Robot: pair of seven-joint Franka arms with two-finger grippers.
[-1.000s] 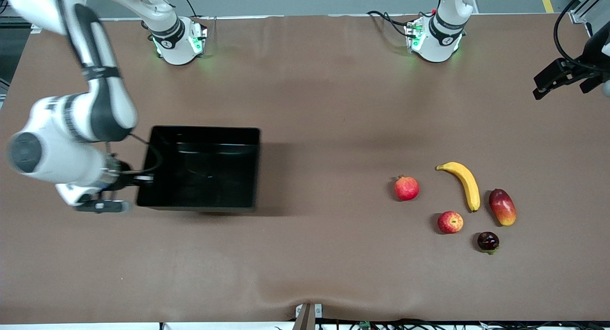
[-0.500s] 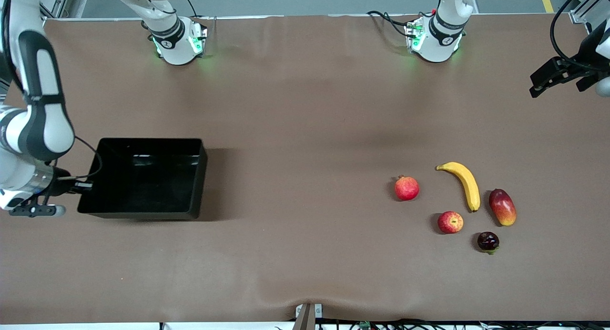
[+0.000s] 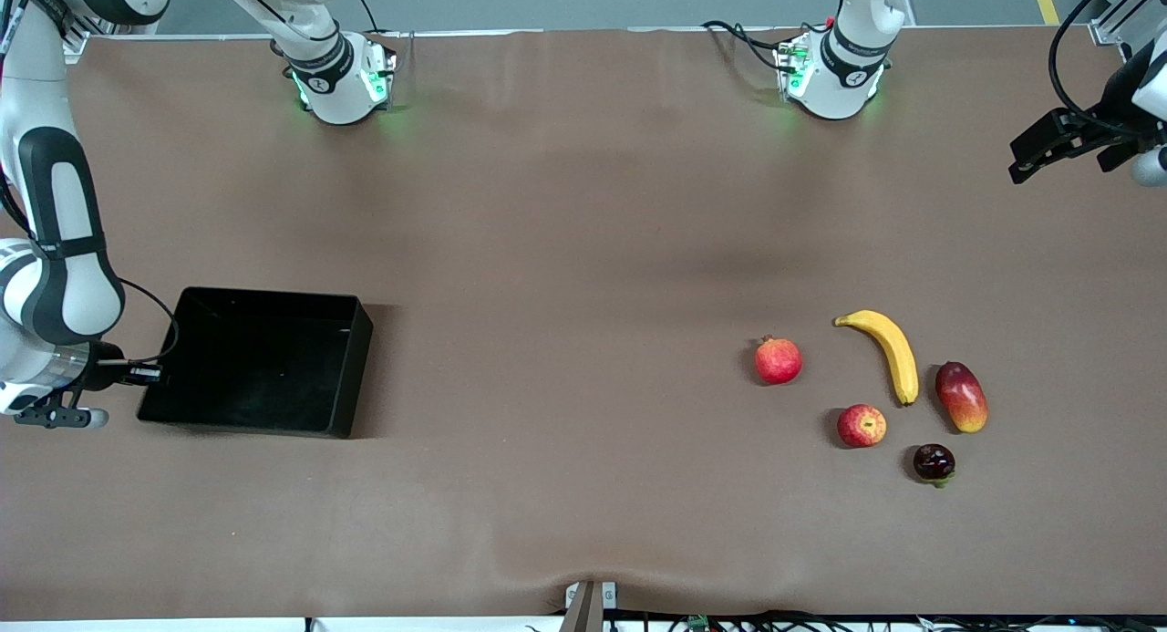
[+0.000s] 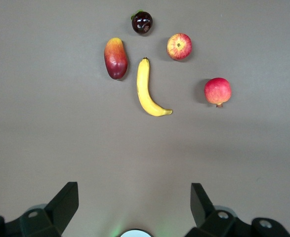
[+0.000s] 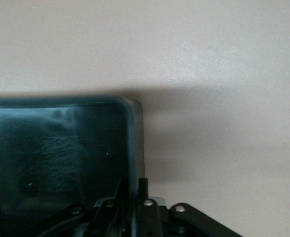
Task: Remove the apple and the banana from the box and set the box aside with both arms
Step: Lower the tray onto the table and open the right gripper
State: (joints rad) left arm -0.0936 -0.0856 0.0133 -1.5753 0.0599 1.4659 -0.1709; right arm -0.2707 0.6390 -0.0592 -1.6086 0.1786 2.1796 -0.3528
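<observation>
The black box (image 3: pixel 255 363) sits at the right arm's end of the table. My right gripper (image 3: pixel 146 373) is shut on its end wall; the right wrist view shows the fingers (image 5: pixel 143 187) pinching the rim of the box (image 5: pixel 56 153). The yellow banana (image 3: pixel 889 351) and the small red-yellow apple (image 3: pixel 862 425) lie on the table toward the left arm's end. My left gripper (image 3: pixel 1039 149) is open and empty, held high over the table's edge at that end. Its wrist view shows the banana (image 4: pixel 147 91) and the apple (image 4: pixel 179 46) well away from the gripper (image 4: pixel 135 205).
A red pomegranate (image 3: pixel 778 359) lies beside the banana. A red-yellow mango (image 3: pixel 961 396) and a small dark fruit (image 3: pixel 934 462) lie close to the apple. The brown table (image 3: pixel 565 249) stretches bare between box and fruits.
My right gripper has carried the box toward the right arm's end of the table and it now looks lower. My left gripper has shifted only slightly.
</observation>
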